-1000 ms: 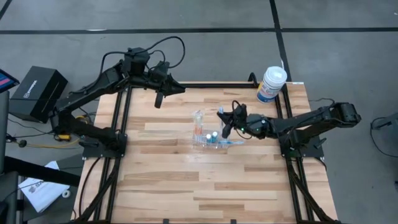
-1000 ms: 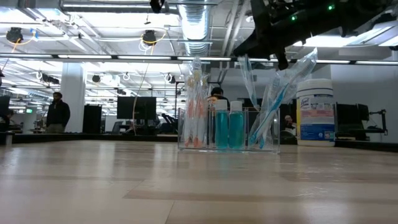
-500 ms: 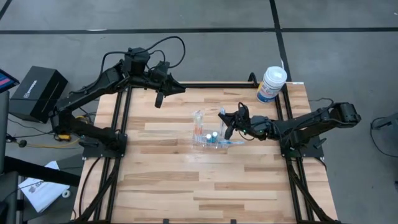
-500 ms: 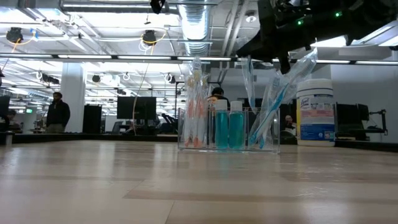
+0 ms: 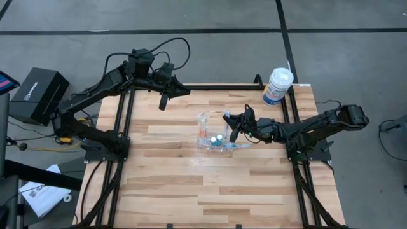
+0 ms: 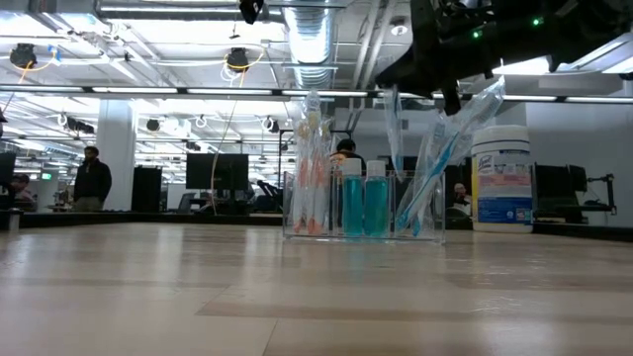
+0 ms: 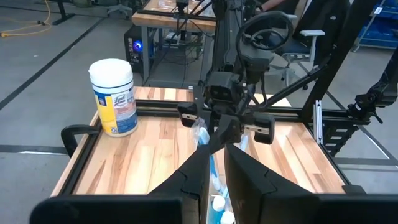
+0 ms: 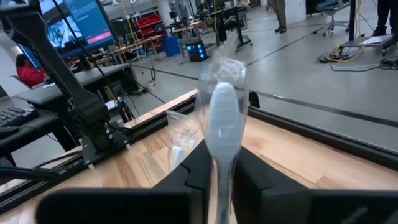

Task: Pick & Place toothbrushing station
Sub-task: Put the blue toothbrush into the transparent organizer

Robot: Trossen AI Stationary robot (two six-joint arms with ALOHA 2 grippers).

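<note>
Wooden planks of the table [image 5: 191, 191] are carrying the toothbrushing station [image 5: 213, 136] near the middle, standing upright with toothbrushes in it. The right gripper [image 5: 233, 127] is hovering just beside its cup end, fingers barely parted around a wrapped toothbrush [image 8: 221, 124] and seemingly letting go, so next it needs to back clear. The left gripper [image 5: 163, 102] is waiting near the far edge, its 2 fingers almost closed on nothing.
</note>
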